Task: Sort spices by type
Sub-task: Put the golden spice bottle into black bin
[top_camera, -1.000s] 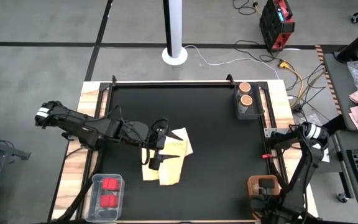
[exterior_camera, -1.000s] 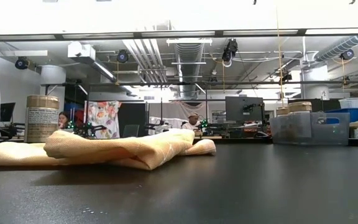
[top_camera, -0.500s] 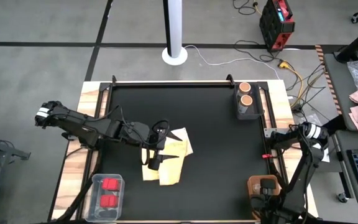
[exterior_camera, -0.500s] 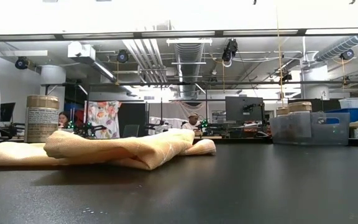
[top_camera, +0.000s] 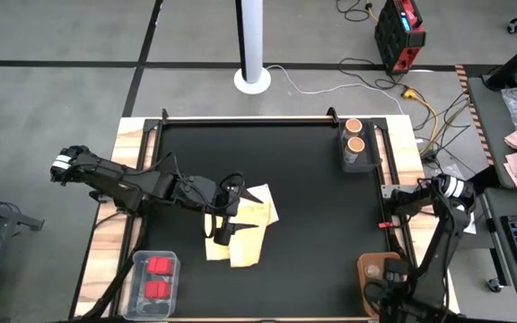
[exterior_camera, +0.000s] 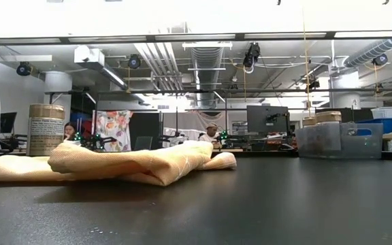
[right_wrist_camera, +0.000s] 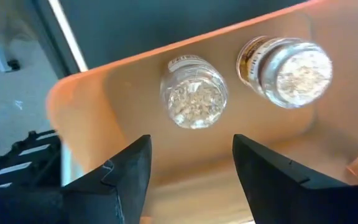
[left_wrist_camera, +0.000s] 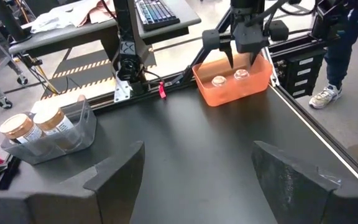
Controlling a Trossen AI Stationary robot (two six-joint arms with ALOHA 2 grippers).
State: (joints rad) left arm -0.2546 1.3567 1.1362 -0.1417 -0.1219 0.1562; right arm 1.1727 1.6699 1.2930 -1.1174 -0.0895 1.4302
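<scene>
Two pale round spice jars (right_wrist_camera: 193, 93) (right_wrist_camera: 288, 65) stand in an orange bin (left_wrist_camera: 229, 93) at the table's near right corner. My right gripper (right_wrist_camera: 191, 180) hangs open just above them, pointing down, with nothing between its fingers. My left gripper (left_wrist_camera: 197, 174) is open in the air over the folded yellow cloth (top_camera: 249, 235). Two tan-topped jars (top_camera: 355, 135) stand in a grey bin (left_wrist_camera: 82, 134) at the far right. Two red blocky spices (top_camera: 157, 276) lie in a clear bin (top_camera: 137, 269) at the near left. In the low view another tan-topped jar (exterior_camera: 46, 129) stands beyond the cloth.
The yellow cloth (exterior_camera: 128, 163) lies crumpled on the black table left of centre, under my left arm. A metal rail with a red clip (top_camera: 381, 224) runs along the table's right edge beside the orange bin (top_camera: 363, 269). The black mat between cloth and bins is bare.
My right hand has rolled a little above the orange bin, and more of the bin's inside shows in the high view now.
</scene>
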